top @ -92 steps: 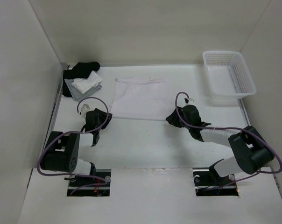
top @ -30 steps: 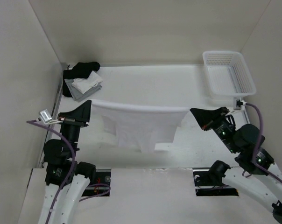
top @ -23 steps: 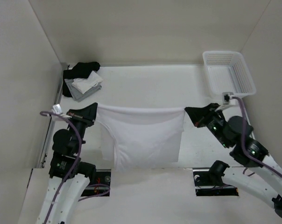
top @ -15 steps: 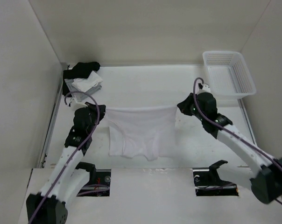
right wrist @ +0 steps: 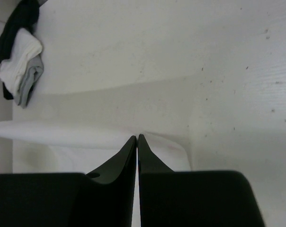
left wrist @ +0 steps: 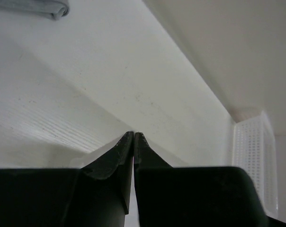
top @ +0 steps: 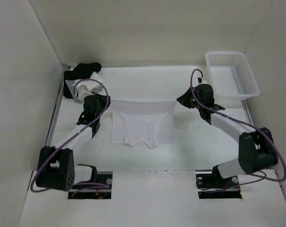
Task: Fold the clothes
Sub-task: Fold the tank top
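Two grippers share one load in the overhead view. My left gripper [top: 108, 100] and my right gripper [top: 179, 100] each pinch an upper corner of the white top [top: 143, 124], so its top edge runs taut and nearly level between them across the middle of the table [top: 147, 82]. From that edge the cloth falls toward my bases. Its lower margin is uneven, with a small dip near the centre, and seems to lie on the table surface, though from above I cannot be sure how much of the fabric is lifted clear. Left wrist view: my fingers [left wrist: 110, 161] are pressed together right down to the tips, and the table and far wall fill the frame beyond them. Right wrist view: the jaws are likewise closed tip to tip, and the top stretches away to the left as a long, narrow white band just beyond them. The pile of garments [top: 82, 79], black, white and grey, sits at the far left corner of the table, behind my left arm and apart from the top. It also shows at upper left in the right wrist view. The white plastic basket [top: 233, 75] stands at the far right corner, near my right wrist.
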`<state>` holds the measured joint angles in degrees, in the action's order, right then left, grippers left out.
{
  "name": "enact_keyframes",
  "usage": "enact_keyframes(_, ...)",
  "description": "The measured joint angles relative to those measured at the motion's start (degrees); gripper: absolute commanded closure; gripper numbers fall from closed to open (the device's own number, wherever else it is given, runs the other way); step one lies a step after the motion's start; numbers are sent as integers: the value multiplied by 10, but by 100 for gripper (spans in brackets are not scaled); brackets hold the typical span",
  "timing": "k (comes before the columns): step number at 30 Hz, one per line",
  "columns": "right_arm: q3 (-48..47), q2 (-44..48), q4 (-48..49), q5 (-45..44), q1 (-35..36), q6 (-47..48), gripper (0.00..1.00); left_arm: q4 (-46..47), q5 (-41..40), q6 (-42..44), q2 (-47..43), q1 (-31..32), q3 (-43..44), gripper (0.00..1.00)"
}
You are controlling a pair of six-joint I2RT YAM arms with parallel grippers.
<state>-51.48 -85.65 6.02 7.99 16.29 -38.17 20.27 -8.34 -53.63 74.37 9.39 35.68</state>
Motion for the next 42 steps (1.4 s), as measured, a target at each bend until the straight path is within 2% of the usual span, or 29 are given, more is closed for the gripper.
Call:
enact_keyframes(5,129,136,30,-7,25,-8,93,27,17,-6,-140,-12,-128,98)
enact_keyframes(11,265,255,26,-25,62,-26,93,-31,57,-24,-315,-32,-255,98)
enact_keyframes(20,346,397,-31,-74,131,-78,97,-181,99,-39,-561,-26,-302,99)
enact_keyframes(24,360,439,-66,-97,161,-115,98,-258,105,-41,-622,-22,-311,99)
enact_keyframes(29,386,453,-92,-117,196,-170,97,-332,97,-41,-646,-16,-311,95)
enact_keyframes(32,396,435,-110,-132,214,-199,87,-372,76,-40,-646,-15,-311,91)
enact_keyframes(35,398,426,-123,-153,229,-217,70,-408,44,-39,-650,-15,-304,80)
enact_keyframes(40,398,422,-129,-176,236,-212,45,-417,5,-35,-655,-15,-273,76)
enact_keyframes(42,397,422,-124,-179,232,-201,41,-399,-3,-30,-649,-14,-264,76)
